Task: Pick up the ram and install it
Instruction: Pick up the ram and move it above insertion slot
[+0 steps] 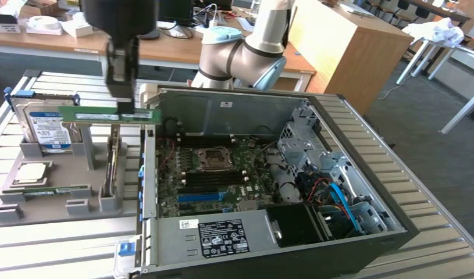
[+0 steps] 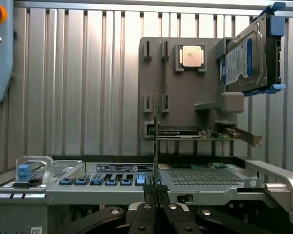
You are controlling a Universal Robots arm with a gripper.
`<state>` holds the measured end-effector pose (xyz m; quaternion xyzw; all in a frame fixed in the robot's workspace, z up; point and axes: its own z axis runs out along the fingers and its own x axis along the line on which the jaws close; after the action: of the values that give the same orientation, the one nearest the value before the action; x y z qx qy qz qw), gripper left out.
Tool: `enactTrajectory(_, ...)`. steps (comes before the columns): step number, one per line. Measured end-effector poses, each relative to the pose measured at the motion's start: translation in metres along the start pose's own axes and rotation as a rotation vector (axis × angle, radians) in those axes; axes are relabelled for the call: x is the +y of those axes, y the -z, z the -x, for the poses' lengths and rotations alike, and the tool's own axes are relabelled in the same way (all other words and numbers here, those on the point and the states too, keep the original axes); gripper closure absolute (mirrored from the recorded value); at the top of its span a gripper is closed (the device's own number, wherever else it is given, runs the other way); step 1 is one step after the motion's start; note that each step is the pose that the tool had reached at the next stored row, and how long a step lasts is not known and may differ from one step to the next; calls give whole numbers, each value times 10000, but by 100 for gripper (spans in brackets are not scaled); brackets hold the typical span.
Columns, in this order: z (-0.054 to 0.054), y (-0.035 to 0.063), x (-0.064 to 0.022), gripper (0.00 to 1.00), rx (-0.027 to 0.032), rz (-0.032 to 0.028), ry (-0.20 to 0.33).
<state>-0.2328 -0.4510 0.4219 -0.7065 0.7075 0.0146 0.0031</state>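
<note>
The ram (image 1: 89,115) is a long green stick held level in the air, above the grey holder tray (image 1: 58,203) and just outside the open computer case's (image 1: 361,192) wall on the exterior view's left. My gripper (image 1: 125,104) is shut on its top edge near the middle. In the wrist view the ram (image 2: 156,146) shows edge-on as a thin line rising from my gripper (image 2: 156,192), over the case's rim. The motherboard (image 1: 213,174) with its black memory slots (image 1: 209,181) lies inside the case.
The holder tray carries a hard drive (image 1: 46,125), a silver processor (image 1: 31,171), a second green stick (image 1: 46,190) and an upright expansion card (image 1: 113,168). The arm's body (image 1: 245,52) stands behind the case. A desk and a wooden cabinet (image 1: 353,40) are beyond.
</note>
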Motion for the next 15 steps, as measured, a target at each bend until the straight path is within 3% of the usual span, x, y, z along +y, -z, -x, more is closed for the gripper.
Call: enactTrajectory(15,1,8,-502,89,-3,0,-2)
